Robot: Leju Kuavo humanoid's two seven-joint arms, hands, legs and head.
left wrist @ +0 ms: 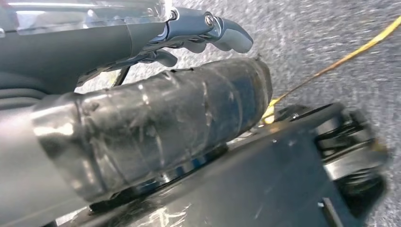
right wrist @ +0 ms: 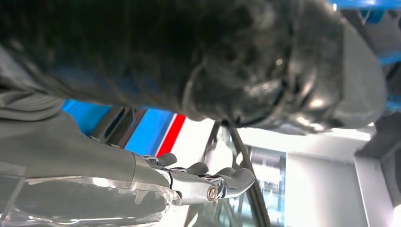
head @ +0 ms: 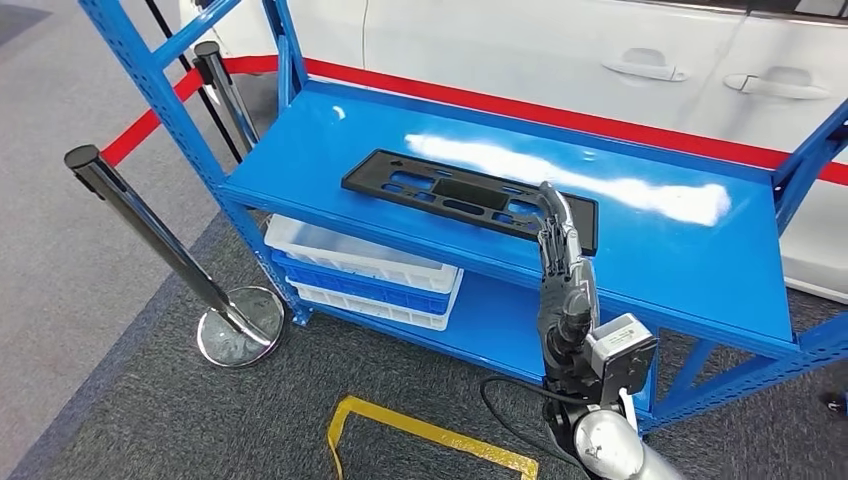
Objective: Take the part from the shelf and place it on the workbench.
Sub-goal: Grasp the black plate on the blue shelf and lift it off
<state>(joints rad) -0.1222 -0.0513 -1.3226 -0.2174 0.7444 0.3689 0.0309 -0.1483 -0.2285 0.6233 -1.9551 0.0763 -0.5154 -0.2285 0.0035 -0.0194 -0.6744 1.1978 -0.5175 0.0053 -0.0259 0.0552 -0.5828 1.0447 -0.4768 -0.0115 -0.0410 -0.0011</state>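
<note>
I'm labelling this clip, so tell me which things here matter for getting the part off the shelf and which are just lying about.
Belongs to the job:
- black flat part lying on the top shelf
- blue shelf
- right hand, raised at the shelf's front edge by the part

Just lying about:
- white and blue bins stacked on the lower shelf
- chrome barrier post
- yellow floor tape
- white car behind

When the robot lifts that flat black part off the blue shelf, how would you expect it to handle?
The black part looks like thin moulded plastic with cut-outs, so probably light and fairly stiff. It is long, so gripped at one end by the right hand it may sag. The glossy shelf may let it slide.
</note>
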